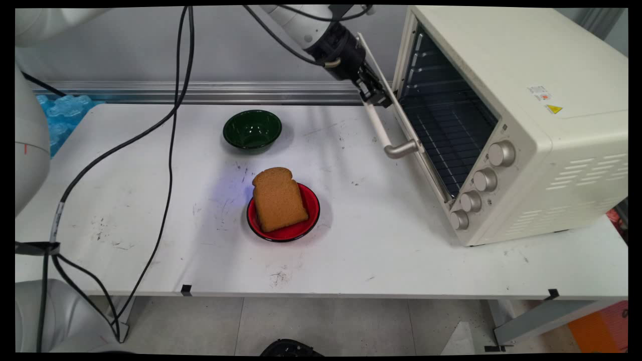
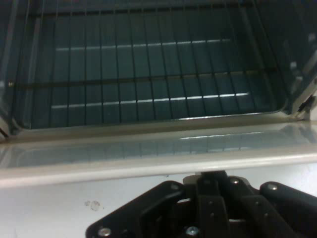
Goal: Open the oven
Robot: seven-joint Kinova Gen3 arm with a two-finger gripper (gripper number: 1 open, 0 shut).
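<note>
My black gripper (image 1: pixel 375 94) is at the far end of the cream toaster oven's (image 1: pixel 526 100) door (image 1: pixel 396 108), which hangs partly open. It is close to the far end of the metal handle (image 1: pixel 401 149). In the hand view the gripper (image 2: pixel 213 176) has its fingers together, with the tips against the door's cream rim (image 2: pixel 148 166). Beyond the rim lies the wire rack (image 2: pixel 148 74) inside the oven. I see nothing held between the fingers.
A slice of brown bread (image 1: pixel 278 198) lies on a red plate (image 1: pixel 312 218) at the table's middle. A dark green bowl (image 1: pixel 252 129) stands behind it. Black cables (image 1: pixel 170 150) hang over the table's left half. The oven fills the right side.
</note>
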